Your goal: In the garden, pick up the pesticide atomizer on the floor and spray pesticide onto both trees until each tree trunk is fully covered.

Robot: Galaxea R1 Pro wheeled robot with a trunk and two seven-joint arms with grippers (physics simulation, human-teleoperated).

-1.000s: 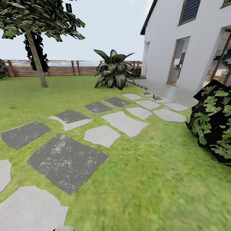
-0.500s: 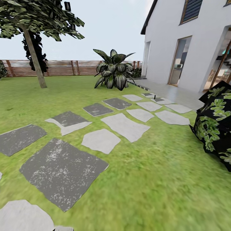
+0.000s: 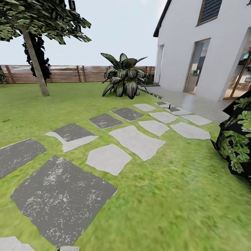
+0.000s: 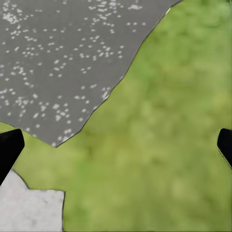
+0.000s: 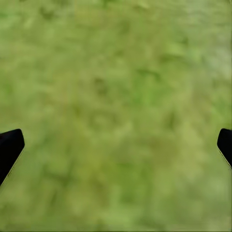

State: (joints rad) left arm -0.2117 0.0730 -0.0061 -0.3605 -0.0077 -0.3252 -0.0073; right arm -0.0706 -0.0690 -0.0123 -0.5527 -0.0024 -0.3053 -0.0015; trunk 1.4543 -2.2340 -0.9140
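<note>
Green lawn point(image 3: 181, 209) with grey stepping stones point(image 3: 62, 198) runs toward a white house point(image 3: 195, 45); the view has pushed forward over the past second, so the robot is travelling. Both grippers hang spread and empty over the ground. A small dark object, perhaps the atomizer point(image 3: 169, 105), stands by the far stones, a leaning tree point(image 3: 35, 59) near the fence point(image 3: 69, 74).

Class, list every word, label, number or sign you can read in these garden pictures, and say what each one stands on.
None can be read: the white house wall, the wooden fence, the stepping stones and the grass bear no writing.
</note>
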